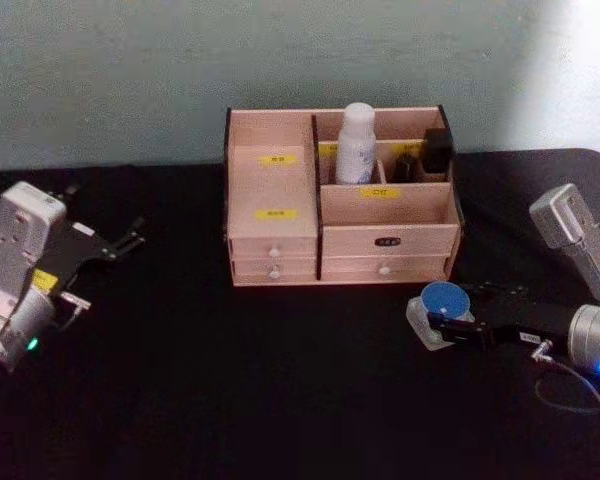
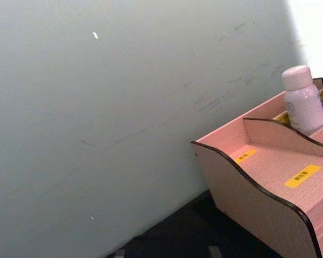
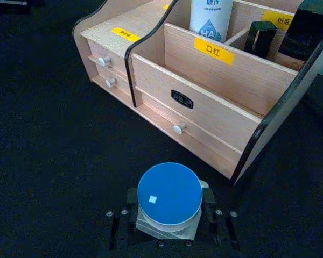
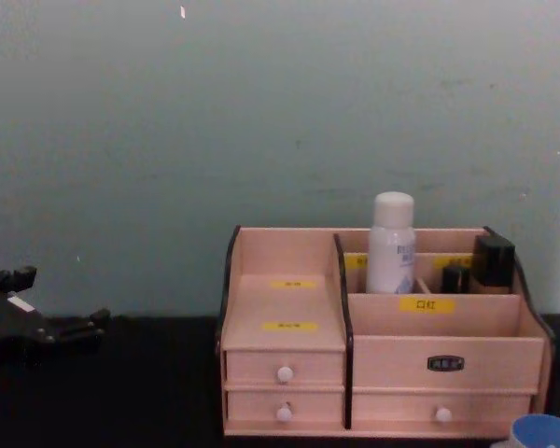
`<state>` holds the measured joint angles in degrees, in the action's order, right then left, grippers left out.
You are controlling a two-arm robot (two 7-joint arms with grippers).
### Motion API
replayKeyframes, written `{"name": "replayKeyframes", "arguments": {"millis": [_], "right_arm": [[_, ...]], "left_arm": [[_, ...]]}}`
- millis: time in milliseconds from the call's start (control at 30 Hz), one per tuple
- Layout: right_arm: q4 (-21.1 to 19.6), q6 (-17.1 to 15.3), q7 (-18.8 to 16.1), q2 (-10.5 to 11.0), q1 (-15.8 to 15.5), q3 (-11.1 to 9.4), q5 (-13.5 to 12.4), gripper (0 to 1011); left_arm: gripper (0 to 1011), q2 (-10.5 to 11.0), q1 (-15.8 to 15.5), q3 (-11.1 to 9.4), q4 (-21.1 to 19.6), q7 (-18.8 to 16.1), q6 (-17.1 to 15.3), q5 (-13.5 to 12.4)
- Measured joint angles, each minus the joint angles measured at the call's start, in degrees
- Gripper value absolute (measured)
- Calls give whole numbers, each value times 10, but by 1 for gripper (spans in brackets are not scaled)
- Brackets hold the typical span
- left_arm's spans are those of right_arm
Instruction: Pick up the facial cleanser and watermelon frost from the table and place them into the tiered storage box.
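The jar (image 3: 169, 194), with its flat blue lid, is being gripped by the right gripper (image 3: 169, 215): its black fingers (image 3: 132, 207) are being pressed against the jar's two sides. The jar is being kept low over the black table (image 1: 230, 380), just before the front right corner of the box (image 1: 275, 235); whether it is being lifted cannot be told.

The bottle (image 1: 356, 145) is being held upright in a rear compartment of the box, behind the front compartment whose yellow label (image 3: 213, 51) is being read as "口红". Bluish print is being shown on the bottle, with the letters "HA" legible. A second yellow label (image 3: 282, 20), further along the back row, is being read as "粉底", and two dark items (image 1: 437, 150) are being kept beside it. Other yellow labels are being shown on the stepped left part, their writing too small to read, as is that on the dark plate (image 3: 182, 99) above a drawer with a white knob (image 3: 177, 128).

The left gripper (image 1: 130, 235) is being parked at the left over the table, well apart from the box, its fingers spread.
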<state>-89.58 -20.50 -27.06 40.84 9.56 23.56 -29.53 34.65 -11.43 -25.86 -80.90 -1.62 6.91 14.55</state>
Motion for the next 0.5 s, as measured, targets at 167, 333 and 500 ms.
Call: {"name": "replayKeyframes", "arguments": {"millis": [167, 333, 500], "right_arm": [[0, 0, 0, 0, 0, 0, 0, 705], [0, 0, 0, 0, 0, 0, 0, 705], [0, 2, -1, 0, 0, 0, 0, 705]], "left_arm": [[1002, 0, 0, 0, 0, 0, 0, 0], [1001, 0, 0, 0, 0, 0, 0, 0], [1001, 0, 0, 0, 0, 0, 0, 0]]}}
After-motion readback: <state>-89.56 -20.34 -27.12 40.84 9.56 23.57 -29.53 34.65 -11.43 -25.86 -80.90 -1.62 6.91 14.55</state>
